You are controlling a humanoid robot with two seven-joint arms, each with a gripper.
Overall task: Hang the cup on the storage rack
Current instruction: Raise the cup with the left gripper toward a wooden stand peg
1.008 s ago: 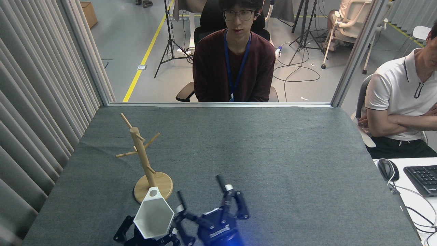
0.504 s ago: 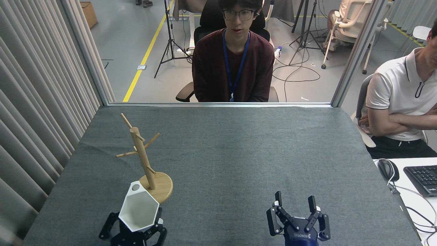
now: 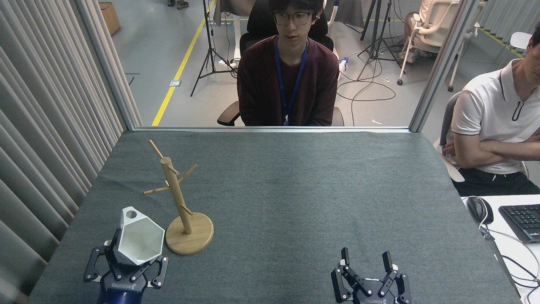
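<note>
One cup, white and faceted, tab hole at its 12 o'clock — held in the left claw, fingers closed around its base. It sits just beside the one storage rack, at the rack's 8 o'clock, above the grey tabletop. Right claw, at 5 o'clock — fingers spread, holding nothing. Two people sit beyond the tabletop.
</note>
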